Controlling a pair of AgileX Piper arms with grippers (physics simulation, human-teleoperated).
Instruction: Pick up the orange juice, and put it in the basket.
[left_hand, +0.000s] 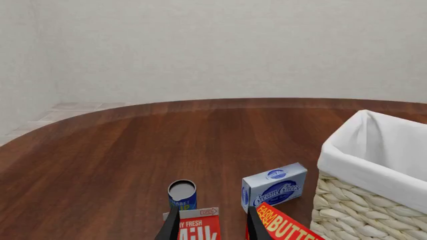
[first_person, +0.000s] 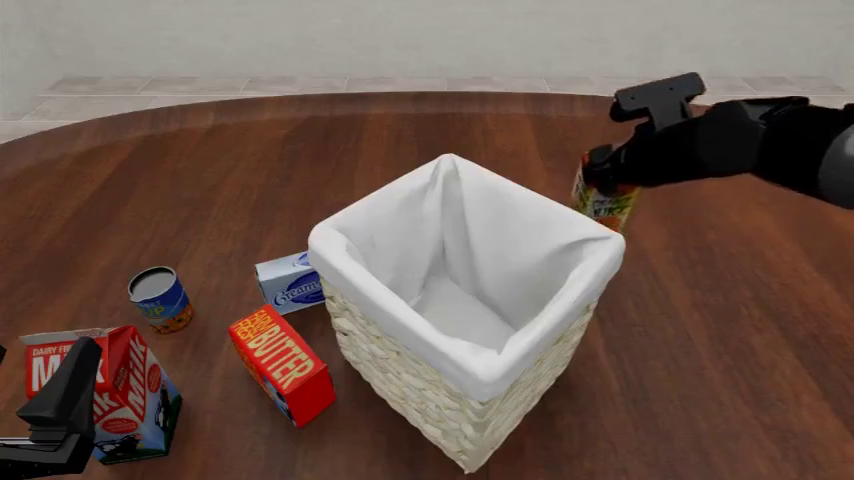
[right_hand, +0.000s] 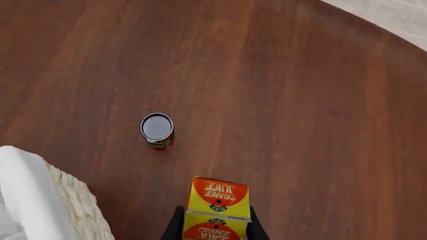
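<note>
Holding the orange juice (right_hand: 217, 210) in my right gripper (right_hand: 213, 227), fingers closed against its sides, I see the carton raised off the table (first_person: 200, 190) just beside the far right corner of the basket (first_person: 461, 400) (only its lower part shows in the front view). My left gripper (left_hand: 212, 227) hangs open over the Milk carton (first_person: 114, 395), with the BUTTER box (first_person: 283, 365) beside it.
</note>
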